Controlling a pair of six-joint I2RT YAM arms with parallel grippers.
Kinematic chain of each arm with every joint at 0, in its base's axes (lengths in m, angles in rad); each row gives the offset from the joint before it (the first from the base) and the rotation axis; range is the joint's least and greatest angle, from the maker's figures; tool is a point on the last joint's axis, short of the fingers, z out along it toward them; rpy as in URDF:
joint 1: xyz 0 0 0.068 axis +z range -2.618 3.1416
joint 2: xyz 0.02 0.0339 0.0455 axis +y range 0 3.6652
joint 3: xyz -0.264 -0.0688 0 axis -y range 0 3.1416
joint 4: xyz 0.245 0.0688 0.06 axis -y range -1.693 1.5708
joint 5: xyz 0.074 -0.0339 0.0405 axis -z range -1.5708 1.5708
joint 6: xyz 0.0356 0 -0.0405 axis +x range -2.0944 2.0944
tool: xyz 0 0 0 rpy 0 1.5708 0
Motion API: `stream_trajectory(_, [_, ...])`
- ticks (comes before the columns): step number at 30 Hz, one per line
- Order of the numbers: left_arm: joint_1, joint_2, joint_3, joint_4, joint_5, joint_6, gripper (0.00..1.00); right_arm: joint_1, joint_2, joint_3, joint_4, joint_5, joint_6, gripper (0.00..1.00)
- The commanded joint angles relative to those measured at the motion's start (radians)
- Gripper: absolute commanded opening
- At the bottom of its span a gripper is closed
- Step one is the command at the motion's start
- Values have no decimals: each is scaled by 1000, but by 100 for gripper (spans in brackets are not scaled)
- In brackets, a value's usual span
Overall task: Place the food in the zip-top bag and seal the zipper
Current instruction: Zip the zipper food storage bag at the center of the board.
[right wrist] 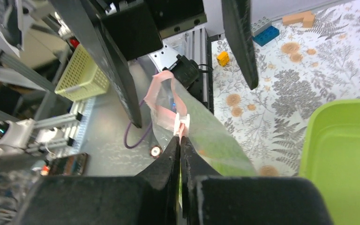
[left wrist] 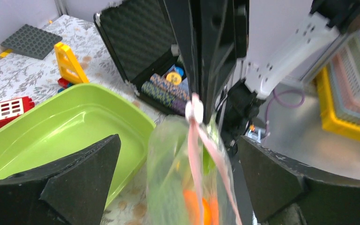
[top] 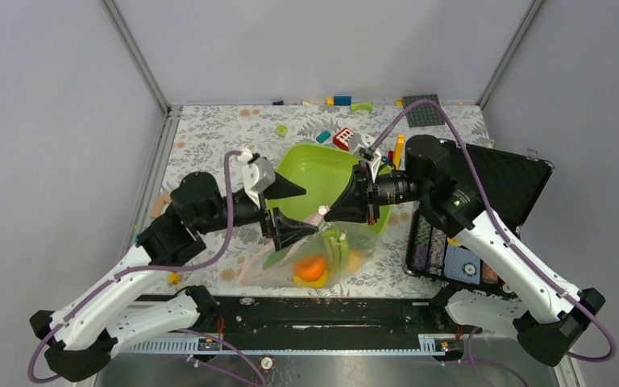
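The clear zip-top bag (top: 322, 258) hangs over the table's front, below the lime-green tray (top: 314, 161). In it are the orange-red fruit (top: 312, 268), a yellow fruit (top: 308, 281) and green pieces (top: 336, 244). My right gripper (top: 328, 214) is shut on the pinkish zipper (right wrist: 161, 89) at its white slider (right wrist: 182, 123), holding the mouth up. My left gripper (top: 297, 211) is open, one finger on each side of the bag's mouth. In the left wrist view the bag (left wrist: 178, 178) and zipper (left wrist: 196, 150) hang between my fingers (left wrist: 75, 178).
An open black foam-lined case (top: 496, 181) lies at the right, with patterned items (top: 451, 254) in its near half. Loose bricks lie at the back: red-and-white (top: 342, 139), yellow (top: 399, 149), a grey baseplate (top: 421, 109). The tray also shows in both wrist views (left wrist: 65, 126) (right wrist: 347, 150).
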Motion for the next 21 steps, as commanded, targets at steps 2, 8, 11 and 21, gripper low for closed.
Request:
stream_trajectory(2, [-4,96,160,28,10,-140,99,28,22,100,-112,-36,-327,0])
stream_trajectory(8, [-4,126,167,21,48,-143,85,35,24,115,-119,-4,-365,0])
stream_trajectory(11, [-4,133,167,25,64,-139,74,38,27,121,-116,3,-348,0])
stream_trajectory(21, [-4,138,161,29,79,-115,54,48,32,142,-116,24,-322,0])
